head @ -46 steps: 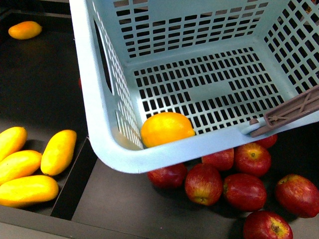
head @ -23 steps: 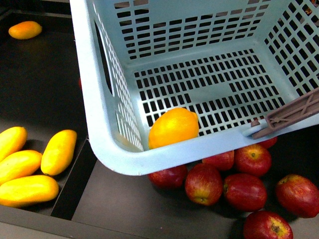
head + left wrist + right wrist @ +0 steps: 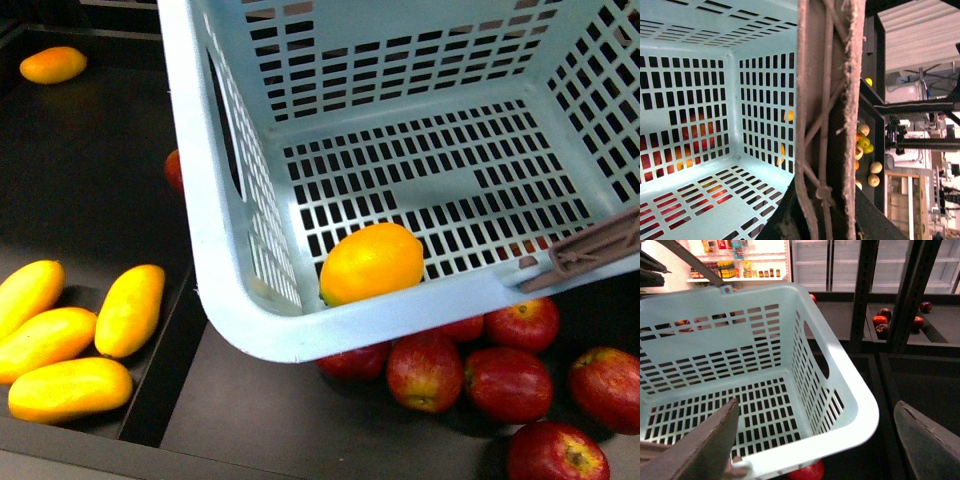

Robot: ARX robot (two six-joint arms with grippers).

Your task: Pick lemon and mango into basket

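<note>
A plump, smooth yellow-orange lemon [image 3: 372, 263] lies on the slotted floor of a pale blue plastic basket [image 3: 250, 330], pressed against its rounded near wall. The right gripper [image 3: 816, 405] hangs over the basket, its flat grey jaws spread wide and empty, with the curved corner rim between them. A brown ribbed handle [image 3: 827, 115] runs close past the left gripper's camera; whether those jaws clasp it cannot be told. Well away from both jaws, four long smooth mangoes [image 3: 130, 310] lie on a dark shelf [image 3: 100, 200]. Glossy red apples [image 3: 508, 383] cluster under the basket's edge.
</note>
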